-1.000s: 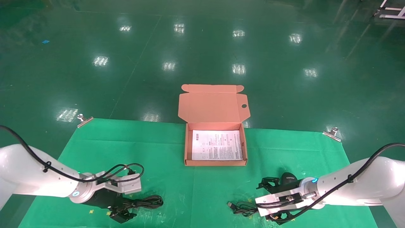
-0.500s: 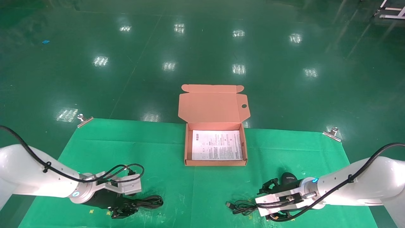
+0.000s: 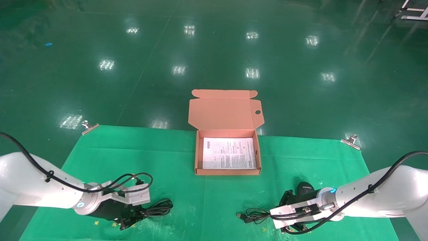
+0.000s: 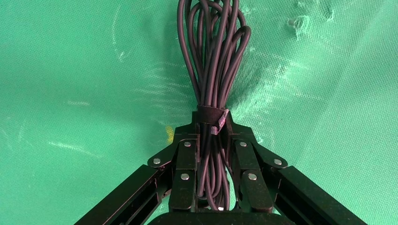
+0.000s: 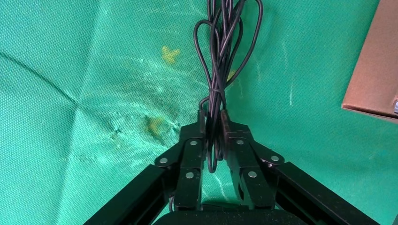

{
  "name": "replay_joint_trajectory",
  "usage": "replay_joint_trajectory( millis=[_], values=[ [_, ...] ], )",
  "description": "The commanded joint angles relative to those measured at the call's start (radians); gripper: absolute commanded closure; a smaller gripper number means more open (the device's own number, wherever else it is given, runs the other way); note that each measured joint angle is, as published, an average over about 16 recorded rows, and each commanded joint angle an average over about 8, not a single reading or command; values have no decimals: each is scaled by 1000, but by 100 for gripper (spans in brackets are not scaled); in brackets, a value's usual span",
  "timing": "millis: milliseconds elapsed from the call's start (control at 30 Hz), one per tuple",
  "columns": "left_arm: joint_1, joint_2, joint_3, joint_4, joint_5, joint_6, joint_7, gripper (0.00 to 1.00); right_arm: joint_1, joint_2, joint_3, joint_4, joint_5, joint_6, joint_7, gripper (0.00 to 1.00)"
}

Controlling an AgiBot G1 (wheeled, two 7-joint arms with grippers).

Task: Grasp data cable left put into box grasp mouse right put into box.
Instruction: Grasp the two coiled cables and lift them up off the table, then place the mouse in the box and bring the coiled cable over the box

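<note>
Near the worktop's front-left corner, the left gripper [image 4: 212,133] is clamped on the data cable [image 4: 212,61] at its strap. The box [image 3: 228,172] sits open mid-worktop. Front right, the right gripper [image 5: 213,123] pinches the thin cord [image 5: 225,42]; the arm half hides the mouse [image 3: 305,188].

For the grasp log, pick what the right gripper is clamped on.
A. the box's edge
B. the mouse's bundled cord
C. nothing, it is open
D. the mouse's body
B. In the right wrist view the right gripper has its fingers closed on the thin bundled cord; the box lies off to one side, untouched.
</note>
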Motion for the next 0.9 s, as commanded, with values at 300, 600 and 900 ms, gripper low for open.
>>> replay_joint_trajectory(
  millis=[300, 600, 900],
  values=[
    [2, -33, -5, -70, -36, 75, 44, 100, 22, 40, 12, 11, 5, -17, 12, 100],
    [-37, -122, -8, -250, -30, 159, 18, 100, 117, 120, 94, -11, 69, -9, 93, 100],
    [-153, -169, -17, -460, 65, 175, -102, 100, 300, 116, 184, -53, 142, 48, 138, 100]
  ],
)
